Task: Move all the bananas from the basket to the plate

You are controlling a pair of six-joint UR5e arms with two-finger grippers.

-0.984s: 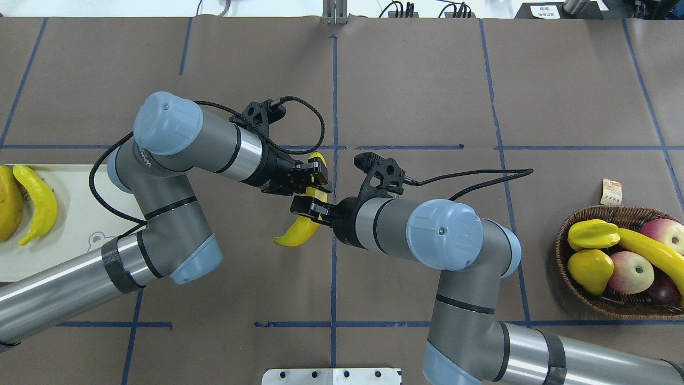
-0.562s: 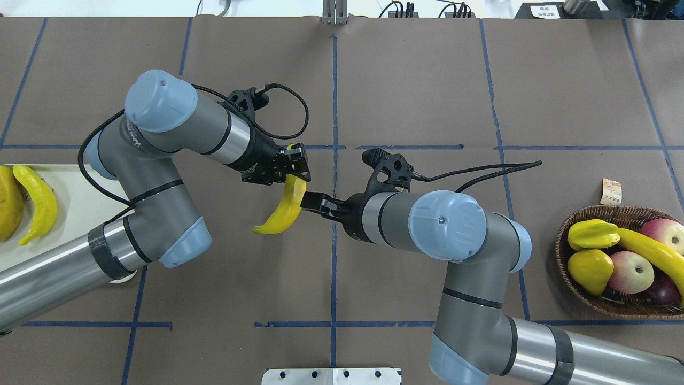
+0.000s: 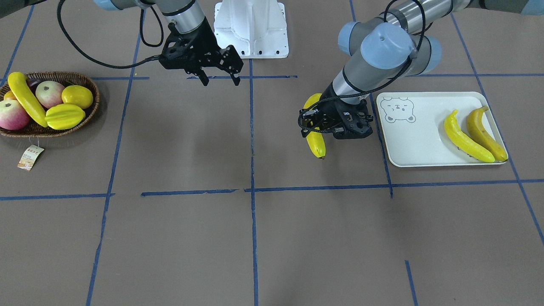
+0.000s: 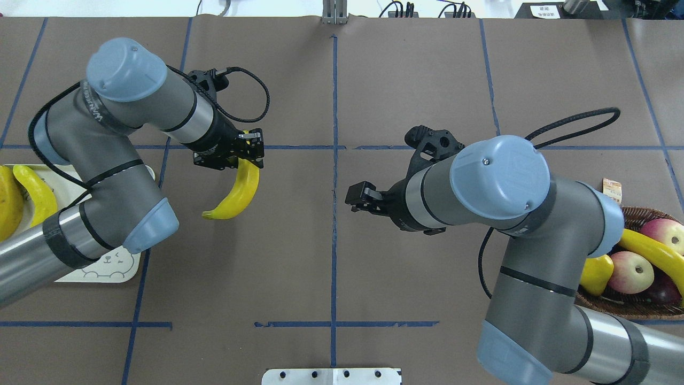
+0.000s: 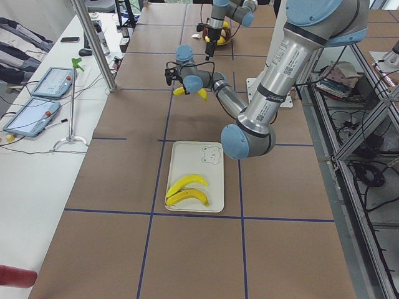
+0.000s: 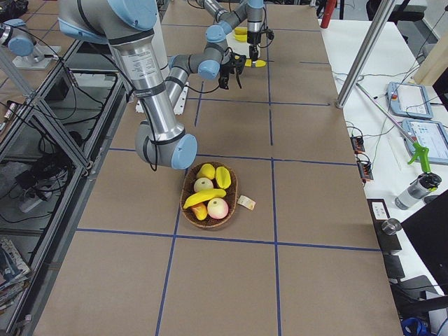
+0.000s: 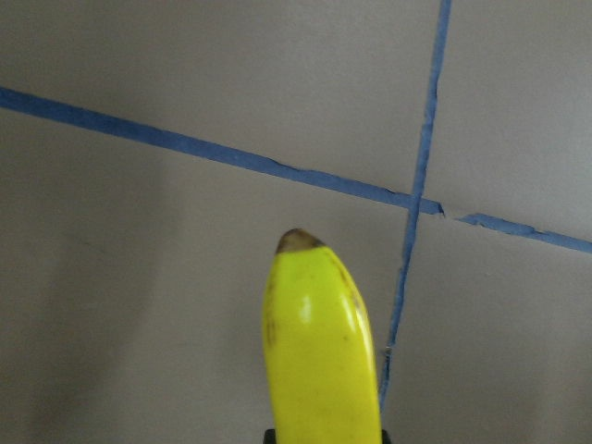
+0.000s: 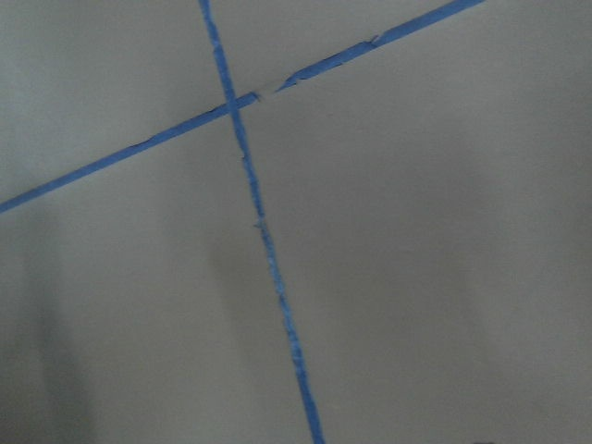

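Bananas: four counted across the views, and the task is judged about half done. Nearest, reckoned from the desk end on the robot's left, the plate carries two. A bright yellow banana and a darker orange-yellow banana lie side by side, apparently touching, at the end away from the bear print. The bear end is bare. Next out, the left hand is clamped on the third banana near its upper end. The rest of the fruit curves down below the fingers and appears to hang clear of the desk. It sits near the plate's bear end but not over it, so this one counts as in transit, not delivered. Its skin reads glossy and evenly bright yellow, and the left wrist view shows a small brown tip and faint brown streaks. Farther along, the right hand has its fingers apart with nothing between them, over bare brown paper near the centre tape line. Its wrist view shows only paper and blue tape. Farthest, the basket at the robot's right end holds the fourth banana, which lies on top of the apples with one end at the rim. A starfruit and a lemon-like fruit sit beside it and are not to be moved. Left to do, as judged: set the third banana on the plate, then fetch and plate the fourth. That last fruit is well apart from the plate, so it probably calls for both arms.
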